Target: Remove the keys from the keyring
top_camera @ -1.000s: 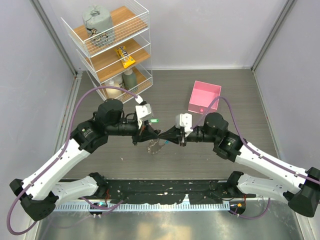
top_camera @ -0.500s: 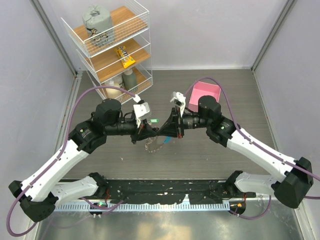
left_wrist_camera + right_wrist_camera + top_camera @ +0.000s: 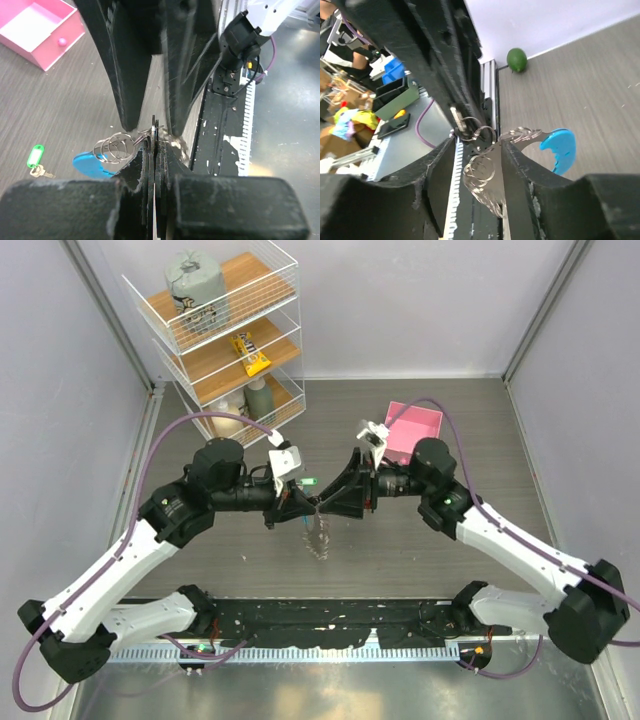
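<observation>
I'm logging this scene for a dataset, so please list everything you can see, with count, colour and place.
keyring: one chain of silver rings with a blue tag, held above the table
keys: silver bunch, count unclear, hanging below the fingers
green tag: one, with a small key, on the table
pink box: one, open, far right
wire rack: one, white, wooden shelves, far left corner
grey bag: one, top shelf
yellow packet: one, middle shelf
bottles: two, pale and grey-green, bottom shelf
green round thing: one, by the wall
table: dark grey woodgrain
left gripper: black fingers shut on the keyring
right gripper: black fingers apart astride the rings
</observation>
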You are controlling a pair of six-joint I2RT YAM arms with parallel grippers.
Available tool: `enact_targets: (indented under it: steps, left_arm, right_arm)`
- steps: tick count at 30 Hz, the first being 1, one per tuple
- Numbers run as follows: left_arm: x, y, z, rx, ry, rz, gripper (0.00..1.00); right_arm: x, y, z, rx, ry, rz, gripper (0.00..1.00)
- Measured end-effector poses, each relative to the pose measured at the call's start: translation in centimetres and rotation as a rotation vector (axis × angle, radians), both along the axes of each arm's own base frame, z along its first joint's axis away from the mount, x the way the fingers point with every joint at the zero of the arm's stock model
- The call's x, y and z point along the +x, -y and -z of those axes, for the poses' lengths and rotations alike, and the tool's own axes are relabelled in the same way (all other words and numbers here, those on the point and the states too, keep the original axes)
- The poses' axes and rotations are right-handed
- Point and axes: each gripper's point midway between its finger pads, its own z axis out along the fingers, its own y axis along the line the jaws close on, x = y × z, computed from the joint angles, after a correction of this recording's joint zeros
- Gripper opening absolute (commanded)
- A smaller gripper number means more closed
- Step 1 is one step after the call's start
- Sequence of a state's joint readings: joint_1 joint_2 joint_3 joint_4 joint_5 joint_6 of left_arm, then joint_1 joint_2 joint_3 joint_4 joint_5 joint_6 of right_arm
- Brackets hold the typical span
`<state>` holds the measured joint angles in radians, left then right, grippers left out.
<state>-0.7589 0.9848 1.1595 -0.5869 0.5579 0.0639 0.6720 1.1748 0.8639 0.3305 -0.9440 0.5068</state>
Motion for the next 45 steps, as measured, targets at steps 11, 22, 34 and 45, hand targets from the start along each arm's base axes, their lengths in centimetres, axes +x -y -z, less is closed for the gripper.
enact_targets:
  steps: [11,22,34,45]
  left_arm:
    - [-0.8,0.8,0.6,0.005,-0.04,0.056,0.0]
    - [-1.4,0.9,0.4,-0.008,-0.053,0.084,0.0]
    - [-1.5,1.0,-0.3,-0.02,-0.045,0.091,0.0]
    - [-1.5,1.0,-0.3,-0.019,-0.046,0.091,0.0]
  right_arm:
    - [-1.0,3.0,-2.3,0.132,0.449,0.119,0.45]
    - [-1.2,2.7,0.6,0.134,0.611,0.13,0.39]
    - [-2.4,2.4,-0.2,0.161,0.728,0.12,0.26]
    - [-3.1,1.8,0.4,0.139,0.738,0.094,0.27]
